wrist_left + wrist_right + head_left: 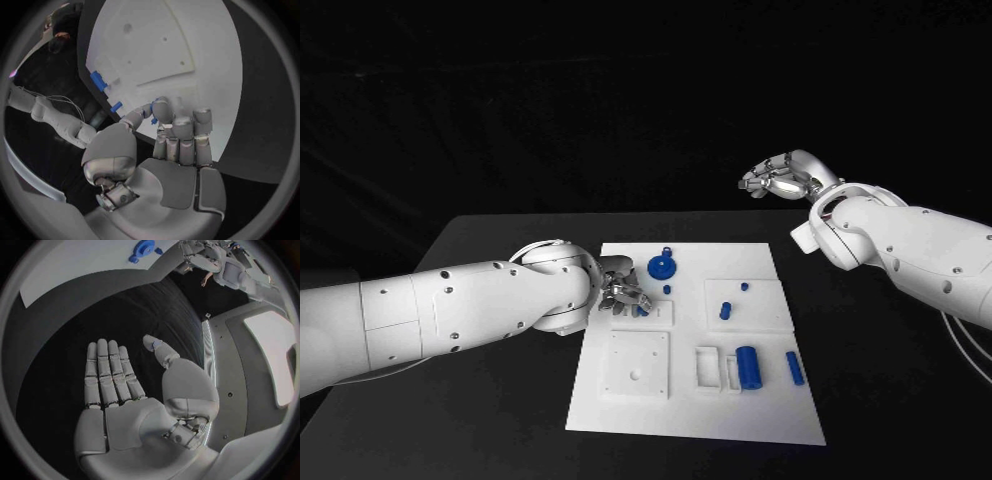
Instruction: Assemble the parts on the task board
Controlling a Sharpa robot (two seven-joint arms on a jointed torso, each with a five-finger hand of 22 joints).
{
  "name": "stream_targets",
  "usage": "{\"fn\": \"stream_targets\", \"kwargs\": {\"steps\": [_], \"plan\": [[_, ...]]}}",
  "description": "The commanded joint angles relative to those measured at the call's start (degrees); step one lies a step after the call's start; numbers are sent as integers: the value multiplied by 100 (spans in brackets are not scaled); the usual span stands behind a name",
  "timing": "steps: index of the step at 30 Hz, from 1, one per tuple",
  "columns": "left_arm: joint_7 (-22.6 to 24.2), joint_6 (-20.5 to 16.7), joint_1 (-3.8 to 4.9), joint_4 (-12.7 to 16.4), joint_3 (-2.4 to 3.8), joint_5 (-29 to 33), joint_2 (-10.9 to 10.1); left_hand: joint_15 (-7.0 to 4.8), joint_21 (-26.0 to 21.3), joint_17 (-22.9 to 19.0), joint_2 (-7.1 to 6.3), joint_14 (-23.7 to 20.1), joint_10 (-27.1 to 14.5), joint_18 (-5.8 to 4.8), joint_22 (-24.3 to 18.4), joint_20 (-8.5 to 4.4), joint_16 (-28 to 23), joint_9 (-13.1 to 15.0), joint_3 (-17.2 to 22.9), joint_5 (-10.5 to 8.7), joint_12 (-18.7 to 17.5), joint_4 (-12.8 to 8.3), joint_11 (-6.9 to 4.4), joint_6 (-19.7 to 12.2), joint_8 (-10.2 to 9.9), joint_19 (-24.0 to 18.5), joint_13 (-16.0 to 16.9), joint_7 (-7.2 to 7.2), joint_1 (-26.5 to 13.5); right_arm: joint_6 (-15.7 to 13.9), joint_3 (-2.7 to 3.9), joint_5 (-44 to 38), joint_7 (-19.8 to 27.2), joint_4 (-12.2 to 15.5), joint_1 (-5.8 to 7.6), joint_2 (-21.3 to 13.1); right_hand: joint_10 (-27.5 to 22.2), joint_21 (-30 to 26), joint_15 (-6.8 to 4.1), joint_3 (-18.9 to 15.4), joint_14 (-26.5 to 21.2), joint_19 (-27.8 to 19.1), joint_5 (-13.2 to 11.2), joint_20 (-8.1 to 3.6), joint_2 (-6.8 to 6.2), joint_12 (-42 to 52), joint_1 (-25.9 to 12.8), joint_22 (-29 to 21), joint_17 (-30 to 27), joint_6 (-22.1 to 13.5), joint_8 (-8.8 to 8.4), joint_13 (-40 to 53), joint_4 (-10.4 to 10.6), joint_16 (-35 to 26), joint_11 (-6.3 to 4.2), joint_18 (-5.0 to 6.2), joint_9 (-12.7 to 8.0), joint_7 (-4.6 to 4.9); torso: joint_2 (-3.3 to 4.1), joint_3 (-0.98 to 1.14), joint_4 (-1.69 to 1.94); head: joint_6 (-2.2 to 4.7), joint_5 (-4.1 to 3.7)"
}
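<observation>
The black table (pixel 473 400) carries the white task board (pixel 733 410) at its middle, and dark cloth hangs behind it. The left hand (pixel 623 295) is above the small raised block at the board's left-middle, fingers curled around a small blue part (pixel 152 111) pinched at their tips. The right hand (pixel 776 178) hovers well beyond the board's far right corner, half open, holding nothing.

Most of the work looks unfinished. A blue round wheel-like part (pixel 662 267) sits at the board's far edge. A large blue cylinder (pixel 749 366) and a thin blue rod (pixel 795 367) lie loose on the board's right half, nearer the robot than two small blue pegs (pixel 727 310) on a raised square. I judge the task early, with one part being placed now.
</observation>
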Motion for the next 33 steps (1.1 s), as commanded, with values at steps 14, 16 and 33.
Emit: {"fn": "stream_targets", "kwargs": {"steps": [14, 16, 33], "plan": [[-102, 445, -33, 33, -26, -32, 23, -336, 24, -14, 57, 176, 59, 110, 15, -667, 47, 8, 359, -220, 44, -261, -149, 201, 16, 34, 11, -150, 2, -12, 4, 41, 38, 19, 2, 9, 24, -14, 40, -1, -8, -55, 56, 30, -27, -56, 22, 4, -23, -46, -39, -40, -34, -16, 39, 38, -20, 17, -1, -1, 1, -19, 9], [-105, 470, -33, 33, -26, -32, 19, -337, 24, -14, 63, 177, 60, 110, 16, -666, 51, 8, 360, -241, 47, -254, -150, 204, 14, 34, 13, -151, 0, -12, 4, 41, 39, 24, 2, 8, 24, -14, 40, -1, -8, -57, 61, 30, -27, -57, 23, 4, -24, -47, -40, -42, -33, -16, 40, 38, -21, 17, -1, 0, 1, -16, 8], [-107, 519, -33, 33, -26, -36, 20, -327, 28, -11, 239, 199, 66, 111, 23, -657, 91, -152, 350, -257, 98, -141, -152, 258, 38, 33, 53, -155, -226, -15, 4, 46, 36, 39, 2, 4, 32, -13, 46, -13, -15, -67, 132, 39, -28, -69, 7, 7, -39, -51, -39, -68, -18, -14, 44, 38, -29, 22, 1, 1, 0, -18, 5]]}}
